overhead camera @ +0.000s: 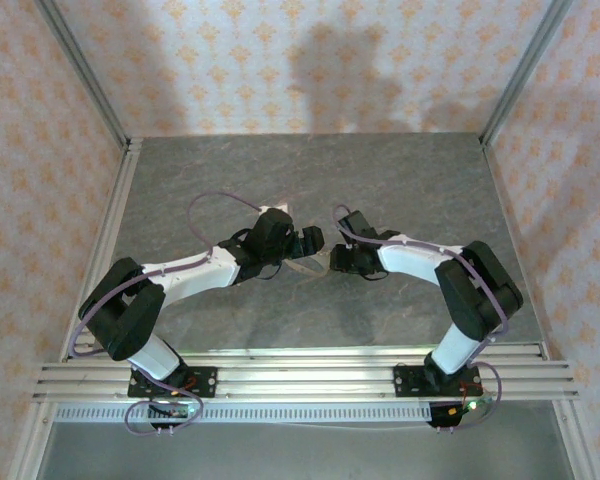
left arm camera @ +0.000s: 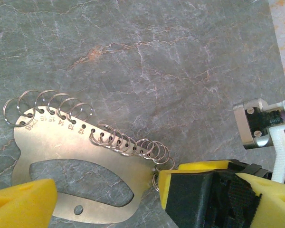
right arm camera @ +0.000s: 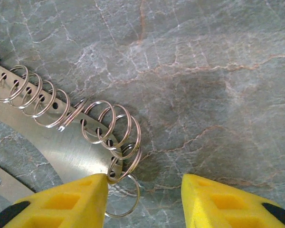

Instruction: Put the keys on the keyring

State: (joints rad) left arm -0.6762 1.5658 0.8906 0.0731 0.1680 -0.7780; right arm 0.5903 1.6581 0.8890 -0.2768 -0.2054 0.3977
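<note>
A grey stone-patterned tabletop (overhead camera: 310, 170) fills the middle of the top view. It is crossed by white veins and a few rust-coloured streaks, which show most sharply in the two wrist views. Wallpaper with small orange floral motifs covers the back wall (overhead camera: 310, 60) across the top, pale and bluish there, and the side walls (overhead camera: 30, 200) at left and right, a warmer pink. Aluminium posts (overhead camera: 80, 70) slant down from the upper corners. Ribbed aluminium rails (overhead camera: 300, 365) span the lower edge. Soft dark shadows (overhead camera: 330, 70) lie on the back wall, upper centre.
</note>
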